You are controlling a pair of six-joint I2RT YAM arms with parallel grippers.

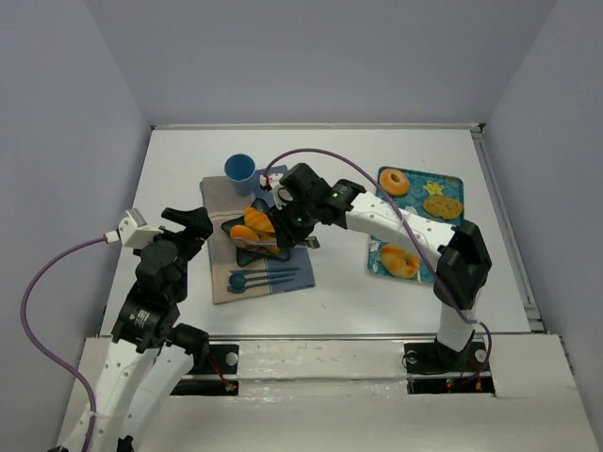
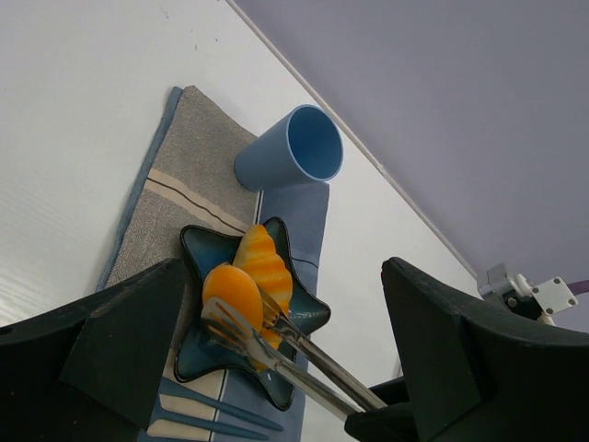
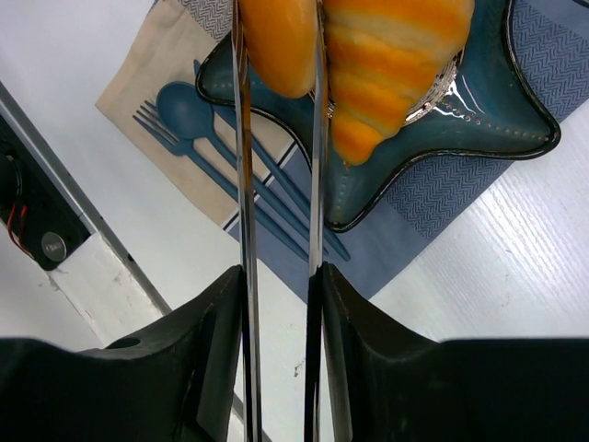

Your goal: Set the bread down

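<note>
My right gripper [image 1: 290,218] [image 3: 281,285] is shut on a pair of metal tongs [image 1: 268,235] [image 3: 241,138]. The tongs' tips pinch a smooth orange bread roll [image 1: 242,233] [image 3: 279,41] just over a dark blue star-shaped plate [image 1: 251,252] [image 3: 479,110]. A striped orange-yellow bread [image 1: 260,221] [image 3: 386,74] lies on the plate beside the roll. In the left wrist view the roll [image 2: 232,290], the striped bread [image 2: 265,267], the tongs [image 2: 308,354] and the plate [image 2: 198,253] all show. My left gripper [image 1: 193,226] [image 2: 283,276] is open and empty, left of the plate.
The plate rests on a grey-and-blue placemat [image 1: 219,193] with blue cutlery [image 1: 264,277] at its near edge. A blue cup [image 1: 239,169] stands upright at the far end. A blue tray [image 1: 415,202] with a doughnut [image 1: 394,181] and other pastries sits right.
</note>
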